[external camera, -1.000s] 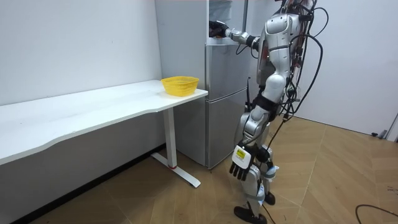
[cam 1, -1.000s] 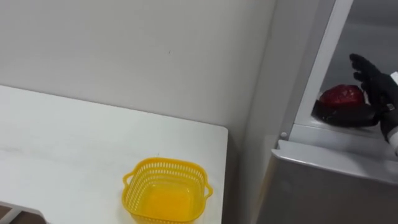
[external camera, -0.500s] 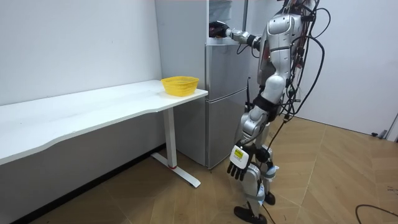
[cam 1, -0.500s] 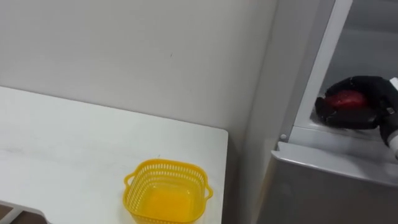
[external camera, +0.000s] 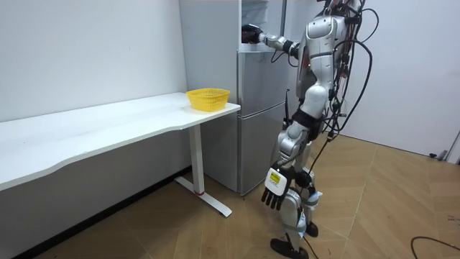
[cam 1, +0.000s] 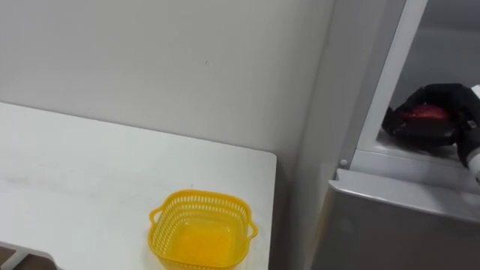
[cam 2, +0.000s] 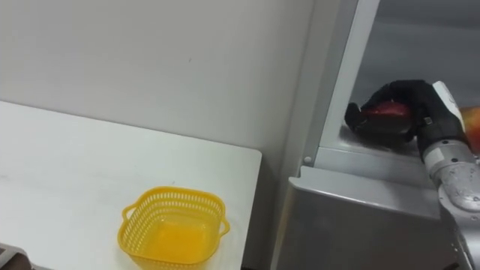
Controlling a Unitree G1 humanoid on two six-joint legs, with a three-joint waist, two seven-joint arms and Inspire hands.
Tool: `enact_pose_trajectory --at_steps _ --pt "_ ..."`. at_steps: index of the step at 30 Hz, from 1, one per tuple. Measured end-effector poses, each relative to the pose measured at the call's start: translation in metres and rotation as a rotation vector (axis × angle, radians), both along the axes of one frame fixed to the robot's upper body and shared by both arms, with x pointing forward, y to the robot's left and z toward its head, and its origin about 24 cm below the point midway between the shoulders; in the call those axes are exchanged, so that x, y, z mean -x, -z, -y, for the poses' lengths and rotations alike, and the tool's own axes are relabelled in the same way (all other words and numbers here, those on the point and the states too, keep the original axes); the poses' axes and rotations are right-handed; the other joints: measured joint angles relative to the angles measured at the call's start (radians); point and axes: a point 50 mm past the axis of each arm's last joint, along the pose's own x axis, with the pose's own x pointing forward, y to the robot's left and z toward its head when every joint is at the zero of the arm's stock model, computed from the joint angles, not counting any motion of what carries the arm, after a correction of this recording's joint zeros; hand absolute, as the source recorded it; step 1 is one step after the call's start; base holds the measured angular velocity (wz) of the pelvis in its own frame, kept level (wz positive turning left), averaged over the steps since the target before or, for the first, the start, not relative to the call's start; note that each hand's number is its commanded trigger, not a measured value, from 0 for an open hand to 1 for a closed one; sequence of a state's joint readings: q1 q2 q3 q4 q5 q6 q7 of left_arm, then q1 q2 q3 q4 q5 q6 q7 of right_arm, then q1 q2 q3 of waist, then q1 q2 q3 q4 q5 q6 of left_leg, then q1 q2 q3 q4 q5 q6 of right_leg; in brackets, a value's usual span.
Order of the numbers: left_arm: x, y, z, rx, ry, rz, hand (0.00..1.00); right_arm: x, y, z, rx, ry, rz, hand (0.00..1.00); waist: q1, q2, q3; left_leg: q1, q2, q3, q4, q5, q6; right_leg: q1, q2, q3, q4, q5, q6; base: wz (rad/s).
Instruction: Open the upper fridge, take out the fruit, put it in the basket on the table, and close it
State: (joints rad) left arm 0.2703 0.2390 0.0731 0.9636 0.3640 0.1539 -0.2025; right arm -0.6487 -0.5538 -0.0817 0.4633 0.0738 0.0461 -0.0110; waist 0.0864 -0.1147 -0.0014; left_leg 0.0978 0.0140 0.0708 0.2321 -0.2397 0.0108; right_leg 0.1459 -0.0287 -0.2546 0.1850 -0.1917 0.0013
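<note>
While the robot stands upright on the wooden floor (external camera: 374, 187) facing the grey fridge (external camera: 259, 137), its right arm reaches forward at shoulder height into the open upper compartment (cam 2: 420, 52). The right robot hand (cam 2: 409, 101) is clenched around 1 red rounded item (cam 2: 386, 109), fingers curled over its top and thumb beneath, so only a strip of red shows between them. What kind of item it is cannot be told. Hand and item sit low at the front of that compartment, just inside its left wall and close above the compartment's floor (cam 2: 360, 154); whether the item touches that floor cannot be told.

The left robot hand (external camera: 275, 196) hangs beside the robot's thigh in the room view, well apart from the fridge's upper part, fingers relaxed and pointing down, holding nothing.

To the fridge's left stands the white counter (cam 1: 90, 172), set against the pale wall (cam 1: 187, 67). 1 yellow plastic basket (cam 1: 196, 197) with slotted sides and 2 small handles stands on it near the counter's right edge, the edge next to the fridge, and nothing lies in it.
</note>
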Motion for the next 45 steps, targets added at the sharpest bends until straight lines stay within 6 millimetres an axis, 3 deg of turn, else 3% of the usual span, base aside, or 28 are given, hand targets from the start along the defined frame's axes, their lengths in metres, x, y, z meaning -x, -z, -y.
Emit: enact_pose_trajectory --at_steps 9,16,22,25,28,34,39,45 --pt "0.004 0.0 0.0 -0.018 -0.005 0.004 0.0 0.009 -0.024 -0.019 0.013 -0.004 0.145 1.0 -0.003 0.021 -0.0042 0.01 0.001 0.009 0.001 0.0 0.0 0.002 0.001 0.008 -0.002 0.0 0.0 -0.03" --pt "0.002 0.002 0.005 -0.037 -0.009 0.025 0.0 0.035 -0.033 -0.044 0.009 -0.028 0.3 1.0 -0.008 0.037 -0.005 0.02 0.002 0.019 -0.001 0.0 0.0 0.01 0.002 0.019 -0.005 0.0 0.0 -0.03" --pt "-0.002 0.003 0.01 -0.025 0.01 0.058 0.0 0.061 -0.06 -0.07 0.085 -0.064 0.527 1.0 -0.003 0.053 0.005 0.022 0.008 0.025 -0.012 0.0 0.0 0.011 0.002 0.018 0.0 0.001 -0.001 -0.01" --pt "0.002 0.004 0.011 -0.022 0.012 0.043 0.0 0.072 -0.07 -0.077 0.132 -0.05 0.621 1.0 -0.006 0.056 0.0048 0.027 0.007 0.025 -0.023 0.0 -0.001 0.011 0.003 0.016 0.0 0.001 -0.002 0.0" --pt "0.008 0.005 0.011 -0.017 0.009 0.021 0.0 0.083 -0.074 -0.085 0.172 -0.034 0.694 1.0 -0.011 0.048 -0.0015 0.028 0.004 0.024 -0.026 0.001 -0.001 0.012 0.004 0.009 0.0 0.001 -0.002 0.0" --pt "0.008 0.006 0.013 0.001 0.01 0.027 0.0 0.109 -0.089 -0.105 0.279 -0.029 0.869 1.0 -0.006 0.048 -0.0034 0.026 0.005 0.026 -0.028 0.002 -0.003 0.004 0.006 0.007 0.0 0.001 -0.002 0.0" --pt "0.005 0.005 0.014 0.005 0.018 0.045 0.0 0.125 -0.096 -0.121 0.322 -0.087 0.978 1.0 -0.004 0.034 -0.0125 0.023 0.006 0.024 -0.029 0.002 -0.003 -0.001 0.007 0.009 -0.002 0.001 -0.002 0.0" --pt "0.001 0.006 0.011 0.01 0.044 0.04 0.0 0.127 -0.09 -0.141 0.393 -0.184 0.975 1.0 0.004 0.012 -0.0001 0.03 0.006 0.014 -0.027 0.002 -0.003 0.012 0.007 0.003 -0.003 0.001 -0.002 0.02"
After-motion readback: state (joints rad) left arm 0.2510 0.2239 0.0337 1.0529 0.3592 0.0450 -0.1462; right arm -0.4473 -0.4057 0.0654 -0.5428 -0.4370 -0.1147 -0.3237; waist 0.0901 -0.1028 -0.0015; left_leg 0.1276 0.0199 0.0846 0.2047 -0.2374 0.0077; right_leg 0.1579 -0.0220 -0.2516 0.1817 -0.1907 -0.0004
